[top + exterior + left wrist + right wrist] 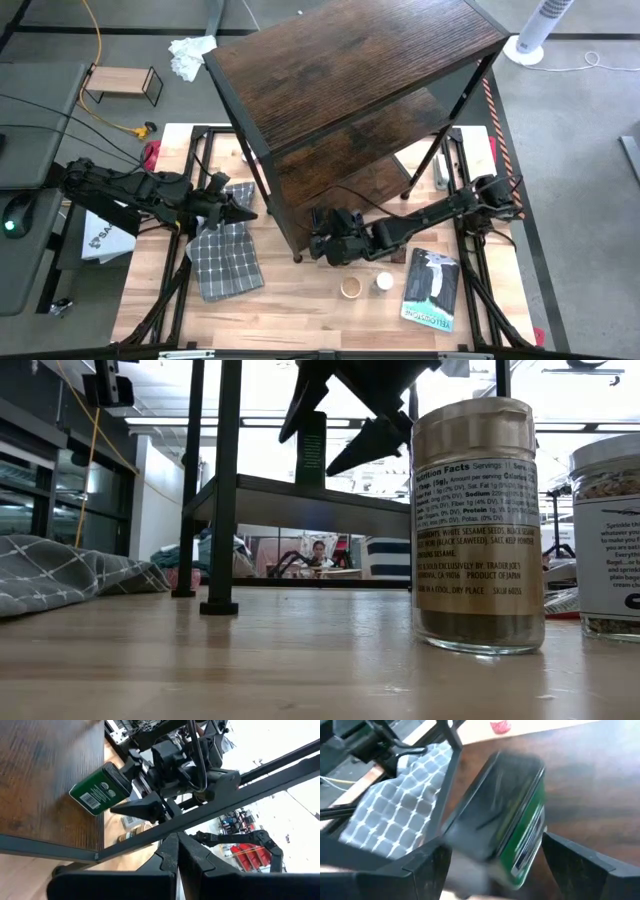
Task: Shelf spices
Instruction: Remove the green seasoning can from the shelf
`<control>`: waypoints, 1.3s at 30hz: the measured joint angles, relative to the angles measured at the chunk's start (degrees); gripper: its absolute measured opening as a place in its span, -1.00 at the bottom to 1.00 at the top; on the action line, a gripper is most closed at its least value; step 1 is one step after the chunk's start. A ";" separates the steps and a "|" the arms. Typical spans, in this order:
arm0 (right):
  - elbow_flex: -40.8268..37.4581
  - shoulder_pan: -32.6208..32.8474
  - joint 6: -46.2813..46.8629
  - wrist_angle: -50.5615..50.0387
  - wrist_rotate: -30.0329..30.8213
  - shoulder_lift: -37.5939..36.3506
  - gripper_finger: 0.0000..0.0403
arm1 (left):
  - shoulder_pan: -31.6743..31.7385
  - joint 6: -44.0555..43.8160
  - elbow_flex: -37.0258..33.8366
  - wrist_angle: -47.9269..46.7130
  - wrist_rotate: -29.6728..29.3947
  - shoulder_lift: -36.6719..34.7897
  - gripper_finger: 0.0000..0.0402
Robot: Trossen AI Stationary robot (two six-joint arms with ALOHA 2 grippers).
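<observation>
The right gripper, fingers spread, reaches into the shelf around a green tin on its board. The left gripper, closed and empty, hovers beside the shelf over a checked cloth.

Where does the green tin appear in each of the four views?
High view: not visible; the right hand reaches into the shelf there.
Low view: green tin at upper middle, standing on the shelf.
Left wrist view: upper left, on the shelf.
Right wrist view: centre, between the open fingers.
Shared landmark: the shelf's dark wood.
</observation>
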 joint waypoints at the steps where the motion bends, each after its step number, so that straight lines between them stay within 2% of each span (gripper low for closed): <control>1: 0.04 -0.34 -0.63 -0.21 0.89 0.00 0.50 | 0.00 -0.10 0.00 -0.02 -0.44 0.02 -1.00; 4: 0.08 -1.46 0.23 -1.32 1.88 0.00 0.50 | 0.00 -0.15 0.00 0.05 -2.06 0.00 -1.00; 8: 0.00 -3.11 0.68 -2.31 -3.33 0.00 0.50 | 0.00 -1.06 0.00 0.05 -4.15 0.00 -1.00; 12: -0.03 -3.66 -3.36 -2.95 -3.46 0.02 0.45 | 0.00 -1.09 0.00 0.05 -6.69 0.00 -1.00; 14: -0.03 -3.65 -4.14 -4.24 -2.16 -0.05 0.25 | 0.00 -1.07 0.00 0.05 -7.82 0.00 -1.00; 18: -0.07 -2.68 -4.74 -8.79 -0.56 -1.58 -0.45 | 0.00 0.02 0.00 0.05 -9.13 0.00 -1.00; 19: -0.09 -2.10 -5.91 -9.90 0.62 -2.17 -0.55 | 0.00 0.92 0.00 -0.04 -9.21 0.03 -1.00; 23: -0.13 1.45 -11.84 -13.94 2.30 -6.31 -0.54 | 0.00 2.88 -0.02 -1.30 -10.23 0.58 -1.00; 26: -0.13 5.37 -10.99 -18.56 -0.29 -10.72 -0.54 | -0.06 2.02 -0.02 -2.23 -11.06 1.04 -1.00; 31: -0.07 16.21 -0.11 -29.81 -0.15 -15.28 -0.54 | -0.13 1.51 -0.02 -2.64 -11.09 2.05 -1.00; 34: -0.09 21.89 15.03 -39.50 0.87 -15.05 -0.54 | -0.13 1.51 -0.02 -3.17 -10.72 2.80 -1.00; 39: -0.09 27.62 35.34 -45.18 4.27 -10.35 -0.54 | -0.13 3.54 -0.02 -3.18 -8.27 3.66 -1.00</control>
